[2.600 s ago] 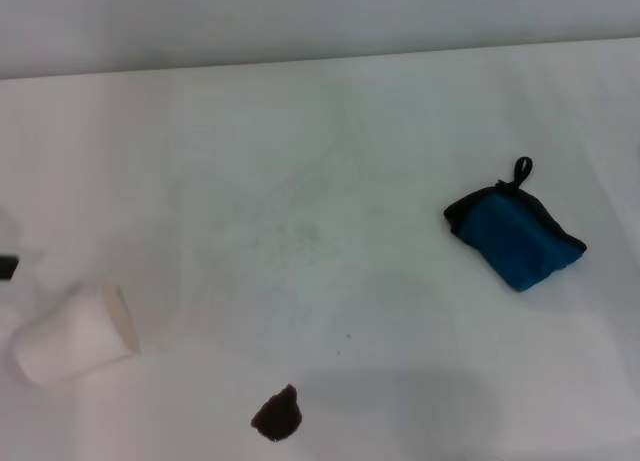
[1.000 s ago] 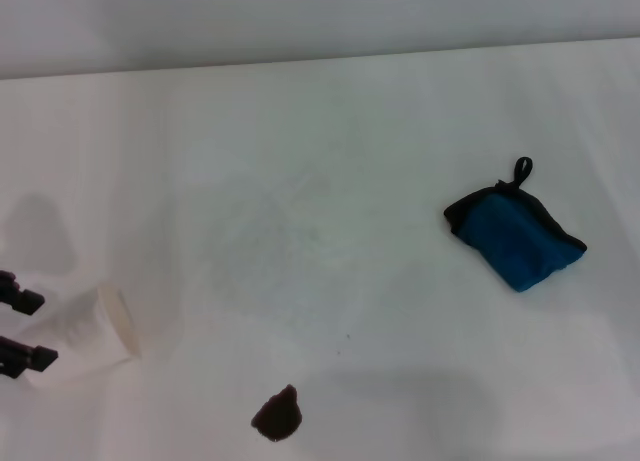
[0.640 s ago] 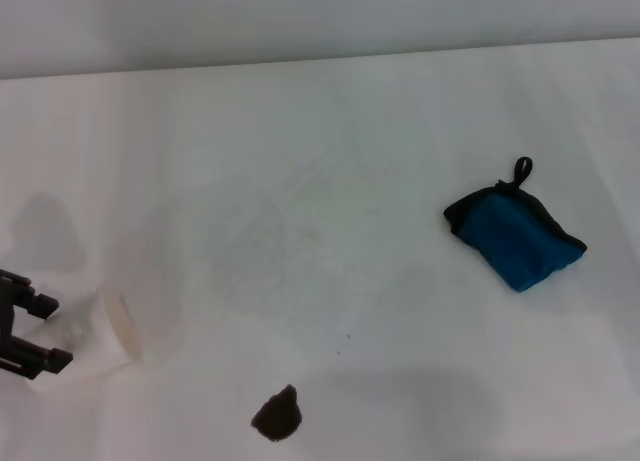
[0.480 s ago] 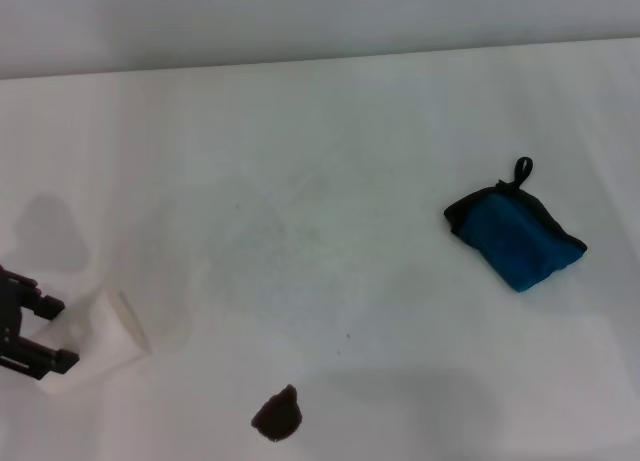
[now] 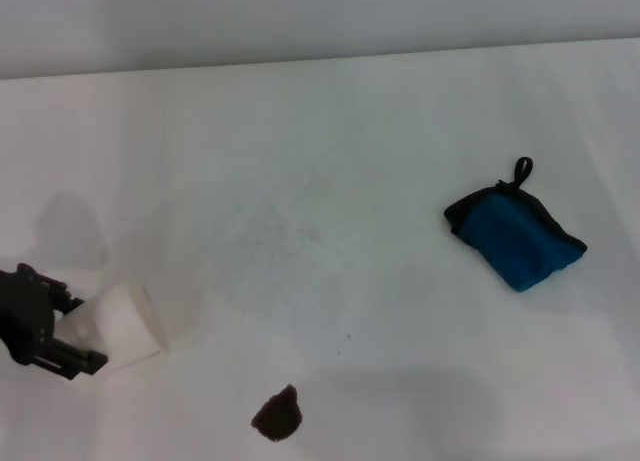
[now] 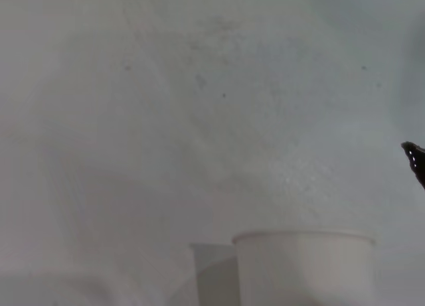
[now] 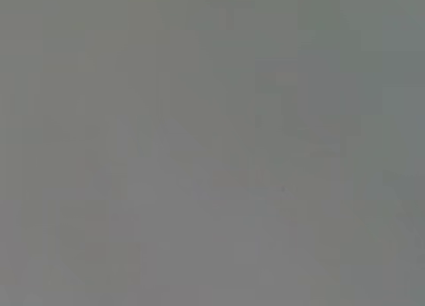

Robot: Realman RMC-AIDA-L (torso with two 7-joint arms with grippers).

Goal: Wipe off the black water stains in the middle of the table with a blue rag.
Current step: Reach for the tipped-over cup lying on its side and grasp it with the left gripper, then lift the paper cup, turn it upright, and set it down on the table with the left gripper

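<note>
One gripper is at work: the left gripper (image 5: 62, 333), at the table's (image 5: 330, 131) left edge, jaws clamped on a lying white plastic cup (image 5: 118, 326). The blue rag (image 5: 515, 236) lies untouched, well to the right; the black water stain (image 5: 277, 415) sits near the front edge. Risk: the cup slipping out and rolling toward the stain. Right gripper unseen.

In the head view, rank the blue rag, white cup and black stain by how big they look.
1. Rag, largest.
2. Cup, somewhat smaller, though the left pincer hides part of it, so this is unsure.
3. Stain, clearly smallest.
</note>
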